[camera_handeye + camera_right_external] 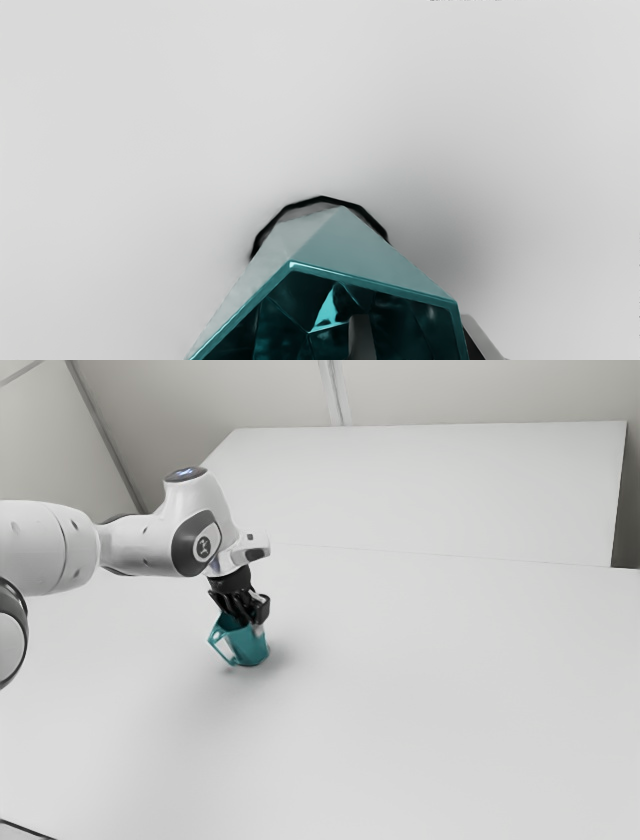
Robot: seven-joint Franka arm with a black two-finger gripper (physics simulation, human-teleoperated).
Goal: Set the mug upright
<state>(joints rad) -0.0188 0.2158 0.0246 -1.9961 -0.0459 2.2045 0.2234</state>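
Exterior view: arm (145, 545) comes in from the exterior view's left, hand angled down over the worktop (420, 700). Teal mug (251, 646) directly beneath the hand, meeting the fingers (263, 608) at its mouth. Mouth faces upward, base toward the worktop; looks close to upright, perhaps a slight lean. Cannot tell whether the base sits flat. Handle (219, 654) on the side toward the exterior view's left. Soft shadow on the worktop beside the mug.

Wrist view: mug close below the hand, mouth toward the camera, angular rim (375, 284) and dark, faceted interior visible. The fingers (361, 337) straddle the mug's wall: one reaches down inside the mouth, the other stands outside, partly hidden behind the wall. They are apart, with the wall between them. Cannot tell whether both press on it, so a firm hold is unconfirmed. Body tapers away from the rim to the far end, where a thin black arc (321, 197) curves round it. Shadow spreads over the worktop on the outer finger's side.
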